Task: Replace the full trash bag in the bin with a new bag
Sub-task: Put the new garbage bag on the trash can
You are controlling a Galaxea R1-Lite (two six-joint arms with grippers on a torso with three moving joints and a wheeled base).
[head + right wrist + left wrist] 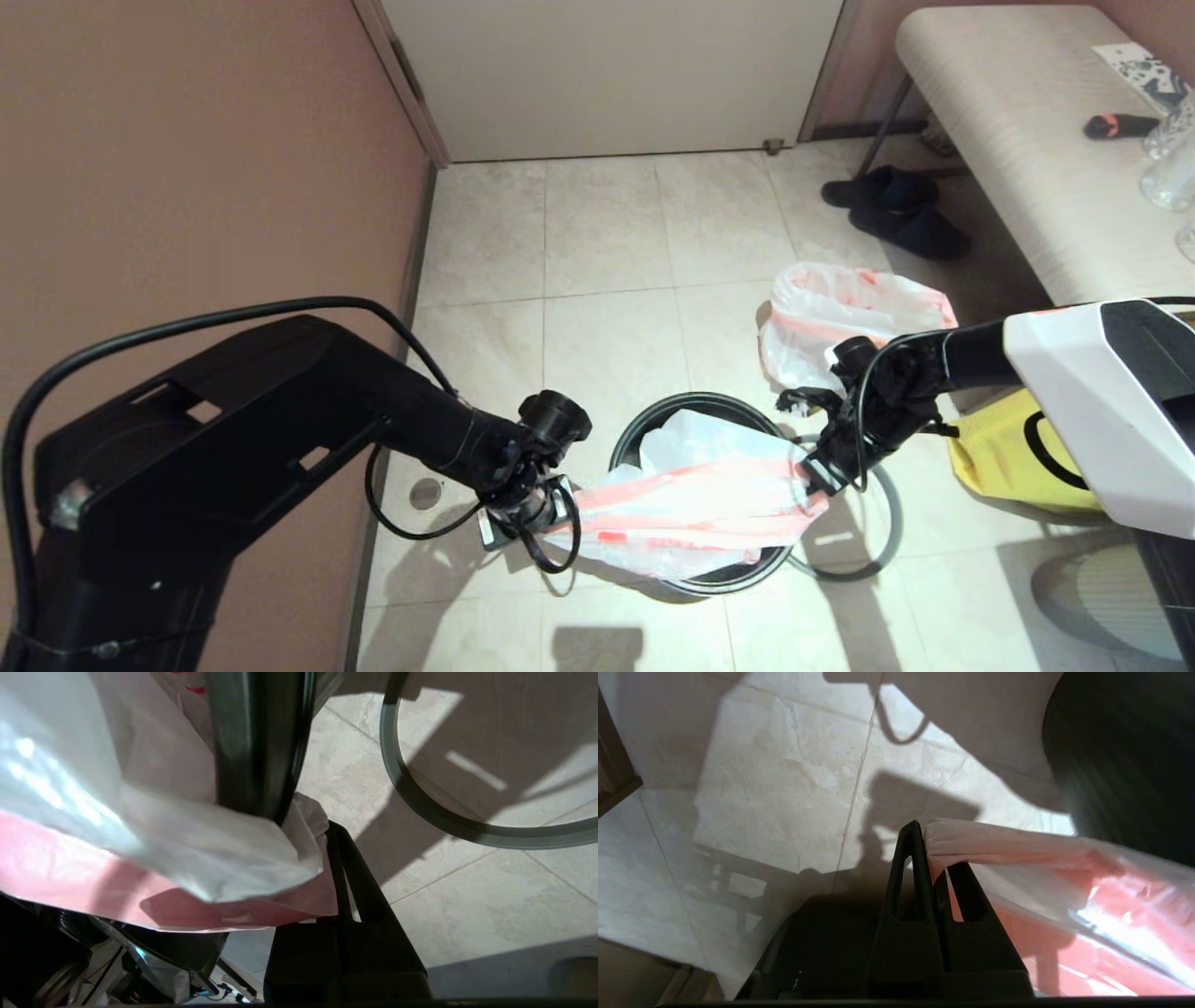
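The new bag (695, 523) is see-through white with a pink-red band along its rim and a few small red print marks. The bin (644, 425) is plain black, and the ring (882, 546) lying on the floor next to it is grey. The full trash bag (845, 313) behind has the same milky white and pink-red look. The big bag (1013, 457) on the right is bright yellow with a black loop on it. Floor tiles (607, 252) are pale beige, kind of marbled, with thin grey grout lines. Walls (187, 159) are dusty pink-brown, the door (607, 75) off-white. Both arms are black, though the right arm has a white shell section. The slippers (896, 210) are dark, and the bench (1018, 140) is cream with faint stripes.
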